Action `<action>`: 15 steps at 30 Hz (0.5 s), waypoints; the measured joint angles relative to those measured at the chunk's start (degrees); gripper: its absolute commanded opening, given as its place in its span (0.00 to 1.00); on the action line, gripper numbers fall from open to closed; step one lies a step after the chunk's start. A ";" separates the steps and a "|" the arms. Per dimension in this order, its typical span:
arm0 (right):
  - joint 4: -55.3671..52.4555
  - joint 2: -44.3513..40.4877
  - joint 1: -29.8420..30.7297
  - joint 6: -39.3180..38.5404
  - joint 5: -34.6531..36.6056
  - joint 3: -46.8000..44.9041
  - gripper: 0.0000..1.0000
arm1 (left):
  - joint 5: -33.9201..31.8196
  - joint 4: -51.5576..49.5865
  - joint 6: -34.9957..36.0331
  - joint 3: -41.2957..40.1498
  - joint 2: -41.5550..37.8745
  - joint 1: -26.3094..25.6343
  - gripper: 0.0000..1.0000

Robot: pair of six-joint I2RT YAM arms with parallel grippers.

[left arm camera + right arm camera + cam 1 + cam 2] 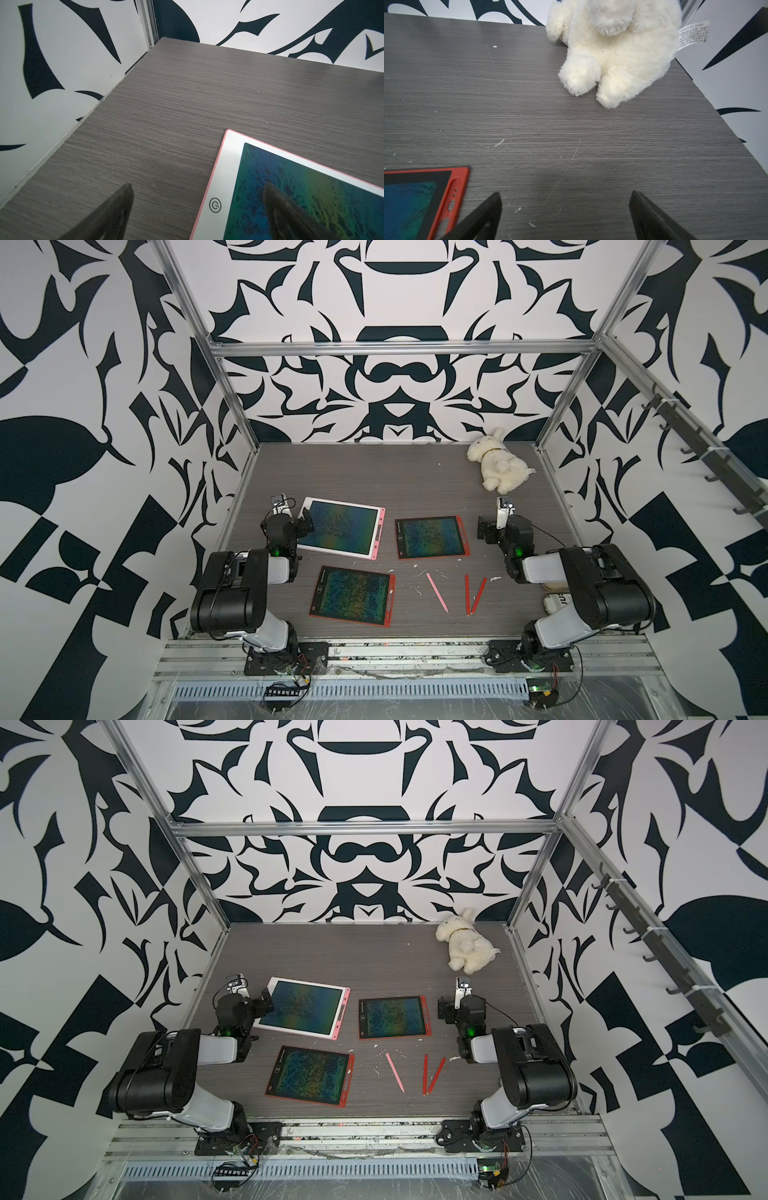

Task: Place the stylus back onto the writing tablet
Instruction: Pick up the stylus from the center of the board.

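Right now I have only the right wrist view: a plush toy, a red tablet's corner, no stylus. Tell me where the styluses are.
Observer: Three lie loose on the table, back toward the robot from the right claw: a pink stylus, a straight red stylus and a slanted red stylus.
Operator: List the tablets I can't see.
Observer: A white tablet with pink trim, partly under the left claw, and a second red tablet, closest to the robot.
Operator: Report that left claw.
Observer: Open, holding nothing.
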 measured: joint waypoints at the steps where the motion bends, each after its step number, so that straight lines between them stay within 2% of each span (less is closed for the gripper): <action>1: 0.00 0.00 -0.02 0.00 0.00 0.00 1.00 | -0.02 0.00 0.00 0.00 0.00 0.00 1.00; 11: -0.24 -0.07 0.00 0.20 0.98 0.17 1.00 | -0.37 0.00 0.31 0.00 -0.02 -0.48 0.99; 13: -3.52 -1.84 0.02 0.96 3.58 0.76 1.00 | -2.21 -1.53 1.36 0.22 -1.01 -1.95 0.99; 15: -13.84 -7.43 0.00 3.91 7.61 3.37 1.00 | -4.87 -9.01 2.80 2.54 -5.11 -5.68 1.00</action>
